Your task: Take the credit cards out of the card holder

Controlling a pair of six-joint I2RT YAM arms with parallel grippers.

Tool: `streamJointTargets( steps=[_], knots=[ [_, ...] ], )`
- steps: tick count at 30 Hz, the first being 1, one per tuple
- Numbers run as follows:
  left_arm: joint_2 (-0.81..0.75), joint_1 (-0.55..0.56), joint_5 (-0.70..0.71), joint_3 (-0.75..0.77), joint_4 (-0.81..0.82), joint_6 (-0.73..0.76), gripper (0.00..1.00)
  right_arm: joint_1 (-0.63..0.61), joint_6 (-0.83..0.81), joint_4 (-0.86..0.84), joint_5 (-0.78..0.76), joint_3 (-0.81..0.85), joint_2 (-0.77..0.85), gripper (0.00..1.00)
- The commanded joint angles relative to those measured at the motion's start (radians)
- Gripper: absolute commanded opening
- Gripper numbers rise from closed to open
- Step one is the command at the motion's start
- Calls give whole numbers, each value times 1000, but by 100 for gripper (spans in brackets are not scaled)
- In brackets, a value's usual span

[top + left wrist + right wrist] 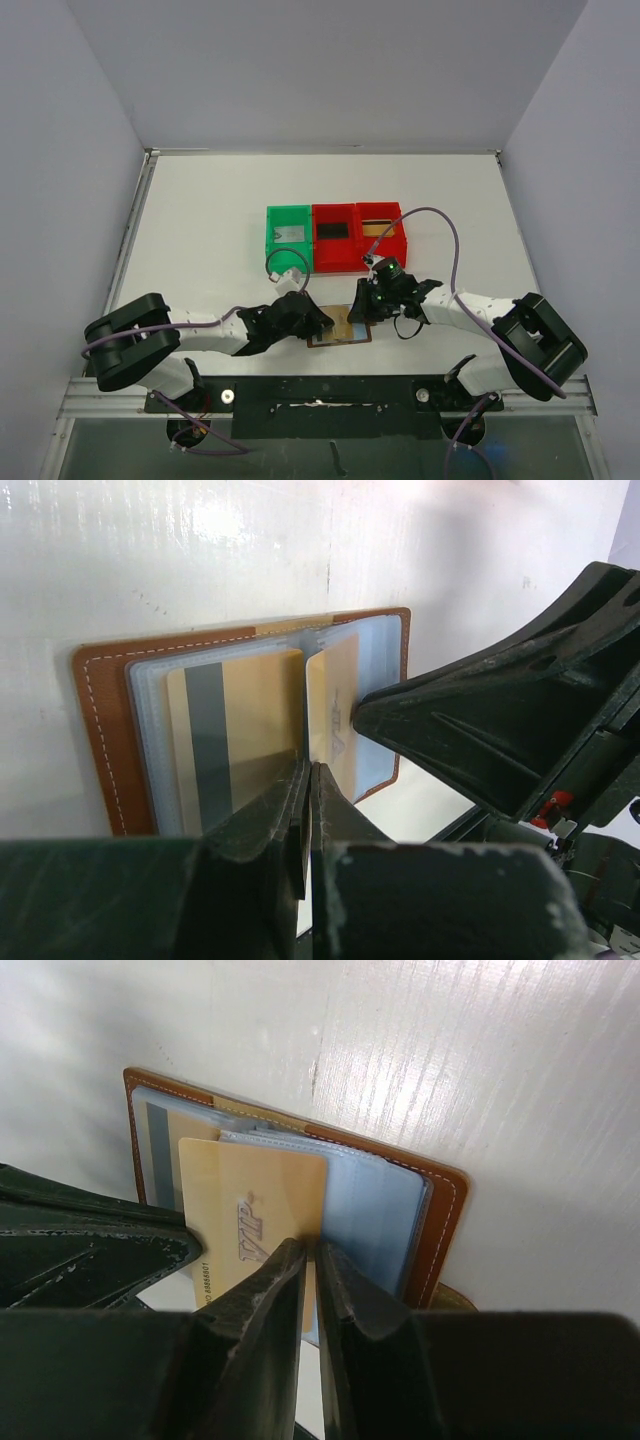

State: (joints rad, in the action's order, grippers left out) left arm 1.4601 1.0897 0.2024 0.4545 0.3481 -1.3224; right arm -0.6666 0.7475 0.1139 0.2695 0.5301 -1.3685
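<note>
The card holder [341, 330] lies open on the table between both arms: brown leather [98, 730] with pale blue sleeves [375, 1210]. One gold credit card with a grey stripe [235, 730] sits in its left sleeve. A second gold credit card marked VIP [250, 1210] sticks partway out of the sleeves. My left gripper [308, 772] is shut with its tips down at the holder's middle fold. My right gripper [312, 1250] has its jaws nearly together, a thin slit between them, tips at the VIP card's edge [335, 710]. Whether it pinches that card is unclear.
A green bin [288, 236] and two red bins [335, 240] [381, 233] stand in a row just beyond the holder. The green bin holds something pale, the middle bin something dark, and the right bin something gold. Both arms crowd the holder near the table's front edge.
</note>
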Motion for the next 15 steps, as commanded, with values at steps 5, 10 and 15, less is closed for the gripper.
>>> streamJointTargets(
  steps=[5,10,15],
  knots=[
    [-49,-7,21,27,-55,34,0,4,-27,56,-90,-7,-23,14],
    [-56,-7,23,25,-65,37,0,4,-31,59,-91,-3,-20,13],
    [-51,-8,15,24,-38,43,4,5,-41,54,-92,0,24,13]
  ],
)
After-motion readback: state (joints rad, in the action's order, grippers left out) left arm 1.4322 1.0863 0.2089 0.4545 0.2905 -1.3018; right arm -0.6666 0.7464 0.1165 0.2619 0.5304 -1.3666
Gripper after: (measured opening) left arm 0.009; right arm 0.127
